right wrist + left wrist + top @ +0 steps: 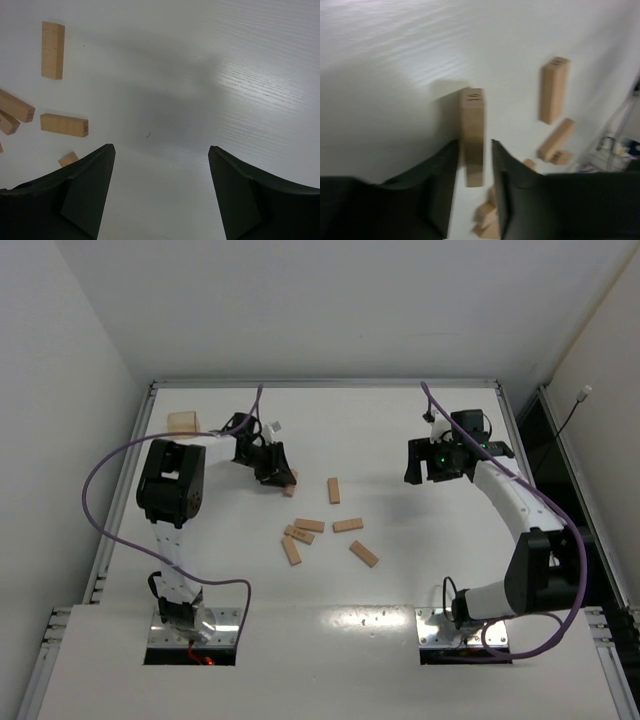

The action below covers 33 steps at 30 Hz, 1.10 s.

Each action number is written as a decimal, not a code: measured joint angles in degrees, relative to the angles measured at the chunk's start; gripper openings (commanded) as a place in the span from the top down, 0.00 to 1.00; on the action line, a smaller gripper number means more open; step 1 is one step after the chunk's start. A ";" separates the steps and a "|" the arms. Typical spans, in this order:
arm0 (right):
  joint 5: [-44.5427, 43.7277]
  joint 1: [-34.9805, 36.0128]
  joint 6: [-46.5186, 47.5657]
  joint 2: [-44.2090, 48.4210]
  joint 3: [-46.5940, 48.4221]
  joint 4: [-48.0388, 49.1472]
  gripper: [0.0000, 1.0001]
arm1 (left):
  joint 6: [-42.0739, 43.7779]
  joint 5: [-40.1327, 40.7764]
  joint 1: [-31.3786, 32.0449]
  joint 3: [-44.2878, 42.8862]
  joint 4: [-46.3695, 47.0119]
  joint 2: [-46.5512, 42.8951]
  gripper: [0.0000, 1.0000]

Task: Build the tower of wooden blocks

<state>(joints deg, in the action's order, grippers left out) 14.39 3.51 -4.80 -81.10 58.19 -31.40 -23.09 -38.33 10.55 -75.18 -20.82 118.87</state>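
Overhead, a started wood block tower stands. Small light-tan rectangular wooden bars (309, 525) lie scattered flat at the middle of the white desk (380, 420). One more bar (290, 486) pokes out beneath the black left gripper (272, 465), just beyond them. The tower, a stack of pale wooden bars (183, 422), sits at the far-left corner, well apart. The black right gripper (435, 468) hovers off to the right over bare desk.

From the left wrist, that bar (472, 115), marked 16 on its far end, runs lengthwise between the jaws. They are narrowed close about it, the left finger (440, 175) against it and a sliver of desk showing on the other side. Whether they are pressing cannot be told. The grasp would likely go best centred and squared to the bar's long sides before any lift, so the bar does not swivel.

From the right wrist, the jaws gape wide and hold nothing. Several loose bars (64, 125) lie off to their left.
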 measured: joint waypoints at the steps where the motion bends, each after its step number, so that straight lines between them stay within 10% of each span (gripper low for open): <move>1: 0.09 0.00 0.02 -0.09 0.02 -0.02 0.28 | -0.07 0.35 0.02 -0.11 -0.13 0.07 0.53; 3: 0.26 0.00 0.00 -0.11 0.02 -0.04 0.28 | -0.13 0.11 0.02 -0.92 -0.94 -0.17 0.39; 17: 1.31 0.00 -0.42 -0.11 0.02 -0.02 0.28 | -0.87 37.13 5.40 -0.07 -7.28 -7.89 0.42; 33: 1.31 0.00 -0.44 -0.09 0.02 -0.02 0.28 | -2.21 47.98 17.88 3.37 -7.15 -15.17 0.46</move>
<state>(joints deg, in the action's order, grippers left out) 15.70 3.51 -5.23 -81.19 58.22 -31.42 -25.30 9.65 28.42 -71.81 -27.97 103.70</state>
